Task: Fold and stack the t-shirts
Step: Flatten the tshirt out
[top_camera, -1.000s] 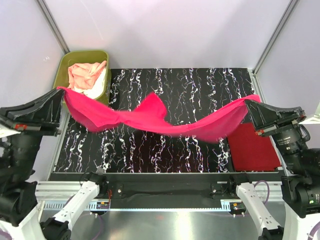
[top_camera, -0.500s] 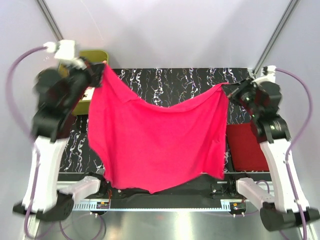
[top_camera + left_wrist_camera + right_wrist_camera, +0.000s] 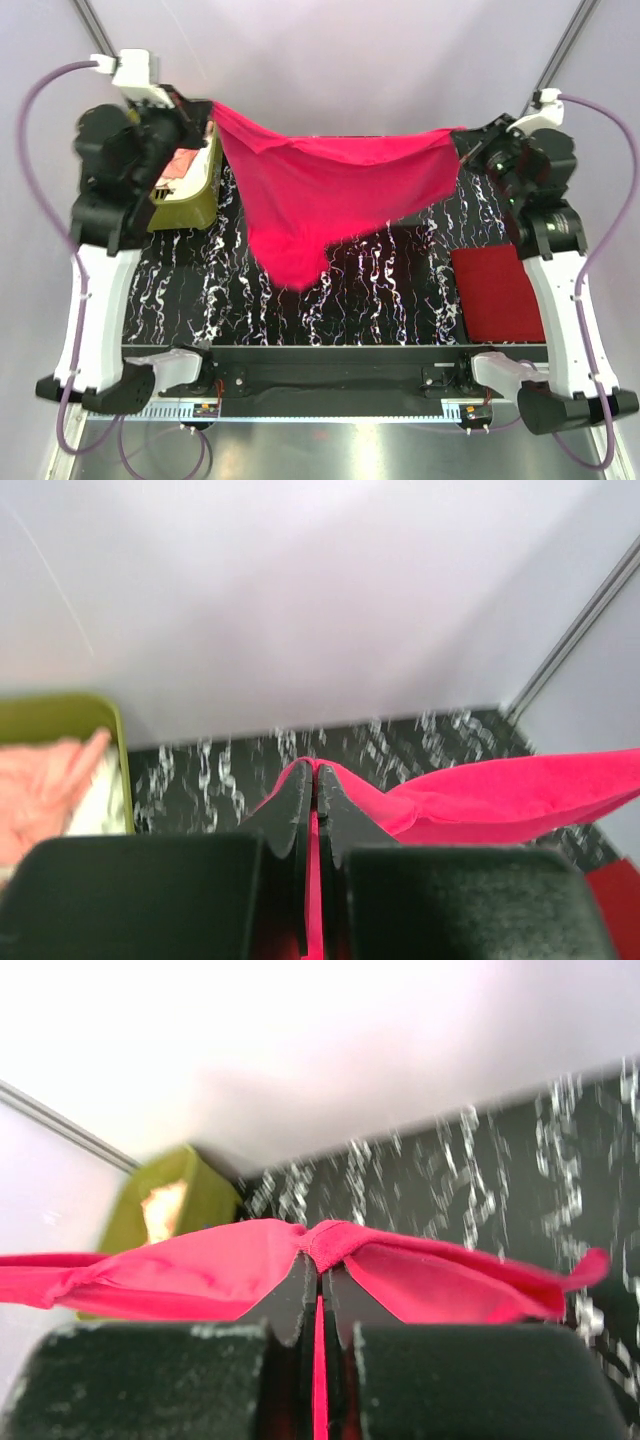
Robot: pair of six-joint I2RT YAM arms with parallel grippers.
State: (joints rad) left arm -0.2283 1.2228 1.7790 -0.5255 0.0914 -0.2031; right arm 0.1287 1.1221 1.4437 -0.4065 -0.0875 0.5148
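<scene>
A hot pink t-shirt (image 3: 330,195) hangs in the air over the far half of the table, stretched between both arms. My left gripper (image 3: 212,108) is shut on its left corner, and my right gripper (image 3: 458,132) is shut on its right corner. The cloth sags to a point near the table's middle. In the left wrist view the pink cloth (image 3: 480,800) runs off to the right from the pinched fingertips (image 3: 297,780). In the right wrist view the pink hem (image 3: 330,1240) bunches over the closed fingertips (image 3: 302,1272). A darker red t-shirt (image 3: 497,292) lies folded flat at the table's right side.
An olive-green tub (image 3: 185,200) stands at the far left corner, partly behind the left arm, with peach-pink cloth (image 3: 178,165) in it. The tub (image 3: 62,715) also shows in the left wrist view holding peach-pink and white cloth. Grey walls and metal frame posts enclose the black marbled table (image 3: 260,310).
Both arms swung the pink t-shirt down and toward the far side of the table. Half a second ago it hung spread toward the near edge; now its lower part has swung back and hangs shorter.
</scene>
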